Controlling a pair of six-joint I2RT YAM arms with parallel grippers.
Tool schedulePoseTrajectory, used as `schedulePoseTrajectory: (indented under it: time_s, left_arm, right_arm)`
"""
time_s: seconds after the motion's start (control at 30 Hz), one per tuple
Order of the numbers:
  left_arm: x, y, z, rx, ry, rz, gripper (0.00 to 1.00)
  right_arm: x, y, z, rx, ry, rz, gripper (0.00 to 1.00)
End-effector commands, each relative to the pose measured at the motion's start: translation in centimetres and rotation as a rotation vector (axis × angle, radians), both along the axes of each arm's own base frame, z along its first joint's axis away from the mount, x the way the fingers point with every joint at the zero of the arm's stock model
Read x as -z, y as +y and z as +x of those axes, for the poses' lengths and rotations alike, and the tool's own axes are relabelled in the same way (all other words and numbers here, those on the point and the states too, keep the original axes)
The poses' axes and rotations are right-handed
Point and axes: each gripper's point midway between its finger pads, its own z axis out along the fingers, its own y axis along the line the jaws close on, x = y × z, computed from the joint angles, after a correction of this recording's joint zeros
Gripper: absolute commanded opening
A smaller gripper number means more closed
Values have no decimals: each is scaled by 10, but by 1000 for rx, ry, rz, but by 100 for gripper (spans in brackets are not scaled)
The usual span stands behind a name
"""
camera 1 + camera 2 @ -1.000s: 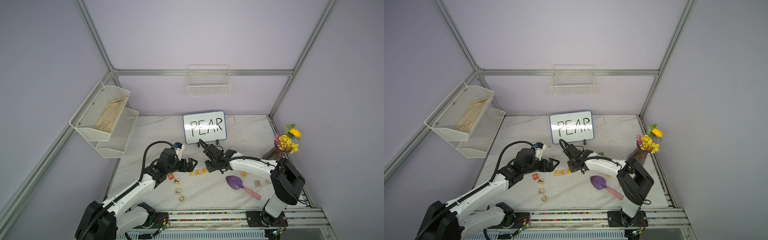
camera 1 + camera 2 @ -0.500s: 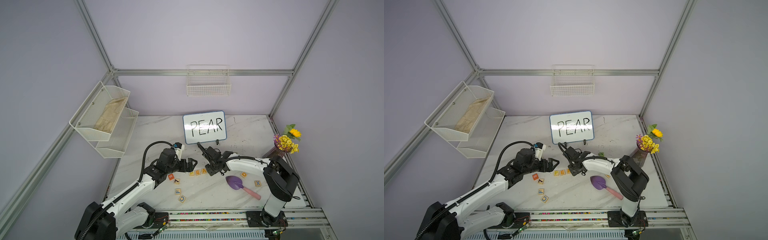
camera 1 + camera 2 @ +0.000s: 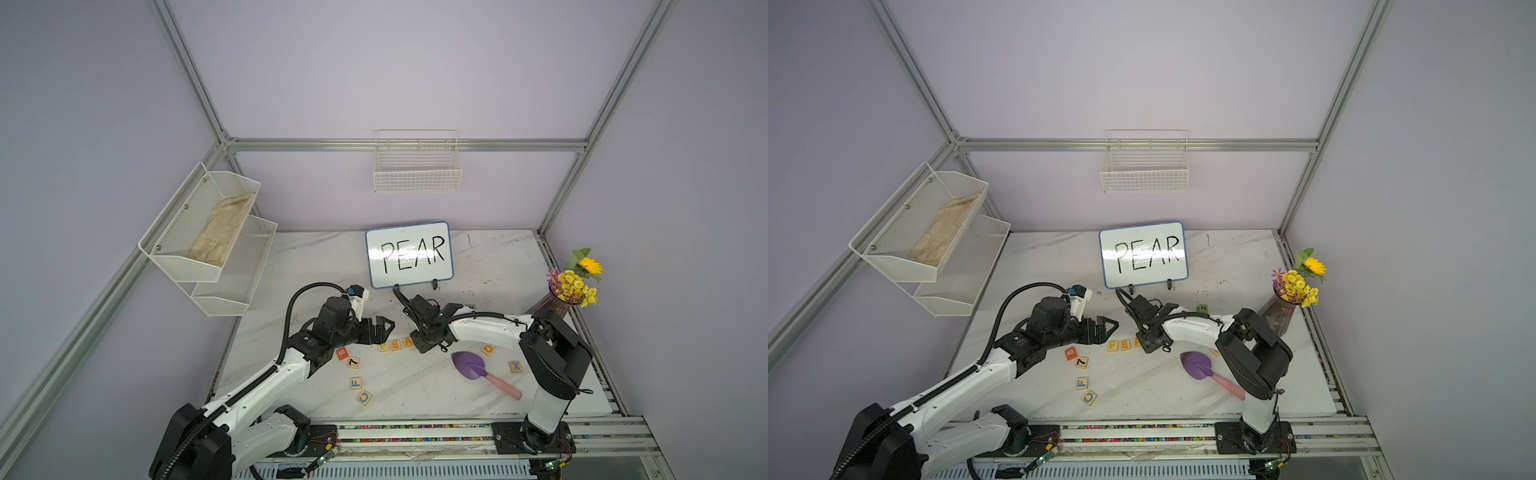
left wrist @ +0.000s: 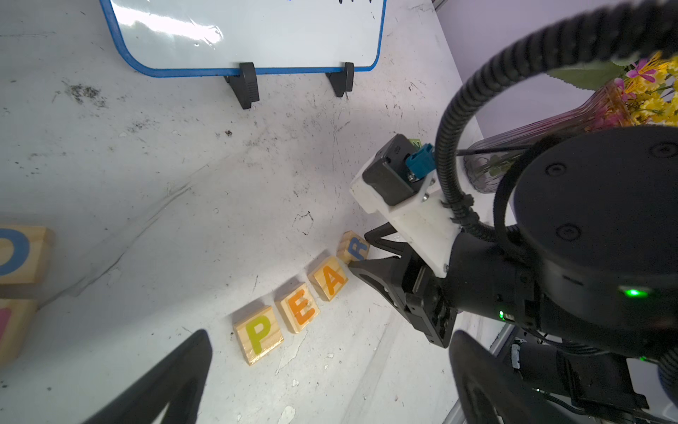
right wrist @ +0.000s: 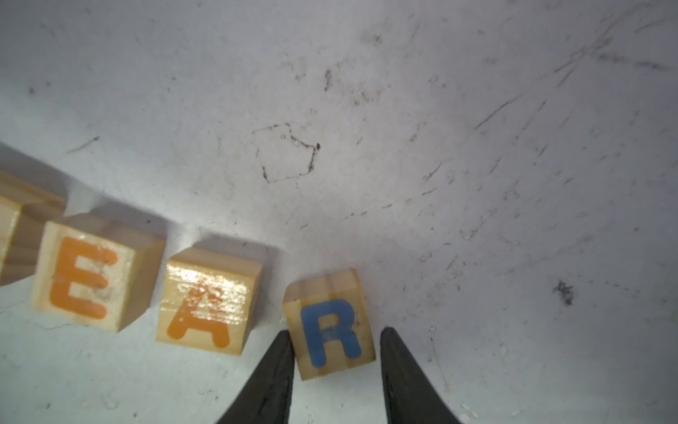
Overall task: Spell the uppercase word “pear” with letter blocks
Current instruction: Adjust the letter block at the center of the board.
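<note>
- Lower centre in both top views, my right gripper straddles the pale wooden blue-R cube, jaws narrow, likely squaring it.
- It ends the row beside the pale wooden orange-A cube.
- Just left, my left gripper hangs wide, empty, giving room.

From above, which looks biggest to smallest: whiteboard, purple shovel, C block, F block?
In a top view:
1. whiteboard
2. purple shovel
3. C block and F block: they look alike, so unranked.
</note>
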Motion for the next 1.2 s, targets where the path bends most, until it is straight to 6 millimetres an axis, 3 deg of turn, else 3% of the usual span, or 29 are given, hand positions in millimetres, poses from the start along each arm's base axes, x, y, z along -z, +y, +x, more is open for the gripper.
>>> schedulePoseTrajectory:
  time_s: [0.0, 0.27, 0.53, 0.83, 1.17]
  left_arm:
    - [-30, -3, 9, -6, -66, -44, 100]
    - [-29, -2, 7, -7, -64, -45, 100]
    - [-29, -1, 3, -1, -70, -49, 100]
    - [-29, 0, 1, 0, -77, -53, 100]
    - [-28, 1, 0, -3, -77, -49, 100]
  right_arm:
    - [1, 2, 4, 7, -9, 2, 39]
    - [1, -3, 3, 109, -2, -17, 31]
    - [2, 4, -10, 149, 22, -11, 31]
    - [3, -7, -7, 213, -1, -54, 31]
    - [7, 2, -2, 226, -1, -27, 32]
